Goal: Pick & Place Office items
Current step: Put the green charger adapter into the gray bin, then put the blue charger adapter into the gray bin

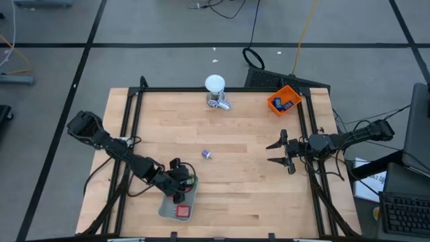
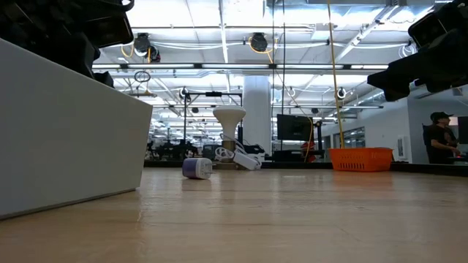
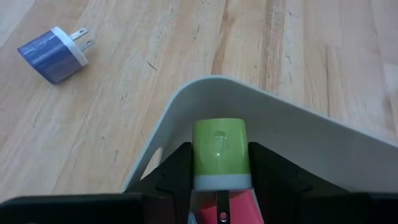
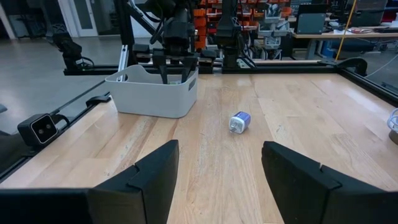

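Hovering over the pale grey tray (image 1: 166, 207) at the tabletop's (image 1: 242, 188) near edge, the left gripper (image 3: 221, 168) has its fingers (image 3: 174, 171) closed tight on a green-and-white charger (image 3: 220, 154). Two red blocks lie in the tray. A blue charger (image 1: 207, 154) lies mid-tabletop. Near the right edge, the right gripper (image 1: 277, 152) waits, fingers spread and empty.

Count: one grey tray (image 1: 169, 210) at 7 o'clock, one orange bin (image 1: 283, 100) at 1 o'clock, one blue charger plug (image 1: 207, 154) mid-table, one green plug (image 3: 220, 152), two red blocks (image 1: 183, 210), one white ball-topped object (image 1: 215, 86) at 12 o'clock.
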`<state>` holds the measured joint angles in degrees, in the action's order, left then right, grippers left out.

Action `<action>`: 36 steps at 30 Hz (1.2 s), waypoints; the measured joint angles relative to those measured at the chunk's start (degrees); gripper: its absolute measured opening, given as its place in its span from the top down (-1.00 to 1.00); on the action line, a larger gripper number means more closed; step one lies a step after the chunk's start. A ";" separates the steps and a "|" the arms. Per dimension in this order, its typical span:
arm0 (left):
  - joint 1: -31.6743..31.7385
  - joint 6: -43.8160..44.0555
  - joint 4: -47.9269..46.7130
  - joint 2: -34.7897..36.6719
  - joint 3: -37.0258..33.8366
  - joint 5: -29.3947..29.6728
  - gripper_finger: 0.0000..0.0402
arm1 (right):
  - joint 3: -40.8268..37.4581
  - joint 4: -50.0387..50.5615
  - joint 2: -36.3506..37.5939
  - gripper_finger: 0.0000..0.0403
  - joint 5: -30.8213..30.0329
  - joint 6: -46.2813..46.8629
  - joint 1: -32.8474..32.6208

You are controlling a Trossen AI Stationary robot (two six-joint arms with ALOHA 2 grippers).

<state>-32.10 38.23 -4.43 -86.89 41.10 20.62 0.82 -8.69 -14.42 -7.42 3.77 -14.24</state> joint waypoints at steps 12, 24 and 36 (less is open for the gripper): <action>-0.02 0.86 0.38 0.00 0.00 0.02 -0.09 | 0.00 -0.02 -0.02 -0.09 0.00 0.02 -0.02; 0.28 0.07 2.51 3.49 0.02 -3.01 -0.08 | 0.00 -0.01 -0.01 -0.09 0.00 0.01 0.00; 2.68 -9.86 12.34 8.76 0.02 -2.55 0.08 | 0.00 -0.01 -0.02 -0.09 0.00 0.00 -0.01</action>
<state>-29.42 28.37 7.91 -78.13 41.12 18.08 0.82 -8.70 -14.43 -7.42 3.78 -14.25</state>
